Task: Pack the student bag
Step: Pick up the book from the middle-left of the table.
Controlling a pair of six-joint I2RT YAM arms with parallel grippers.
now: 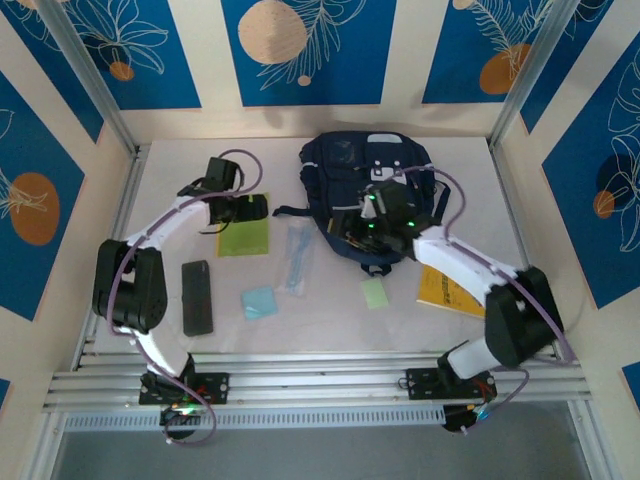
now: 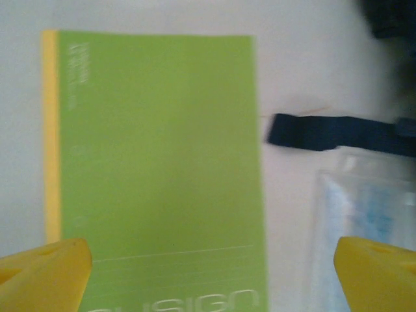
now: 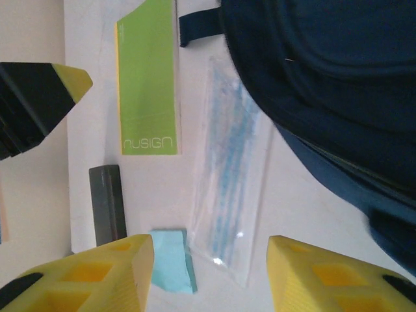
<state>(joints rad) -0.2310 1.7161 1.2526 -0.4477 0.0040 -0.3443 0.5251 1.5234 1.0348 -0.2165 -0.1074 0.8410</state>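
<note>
In the top view, the student bag lay at the far middle of the table. A green notebook, a clear pouch, a black case, a blue pad, a small green pad and a yellow book all lay outside it, so I judged that most of the packing was not yet done. The inside of the bag was hidden. The left arm reached far and bent to the right, with the left gripper above the far edge of the notebook. The right arm was bent to the left, with the right gripper over the near part of the bag.

In the left wrist view, the fingertips stood wide apart and held nothing. The notebook lay flat below them, beside a dark strap.

In the right wrist view, the right gripper was about half open and empty above the pouch, with the bag on the right.
</note>
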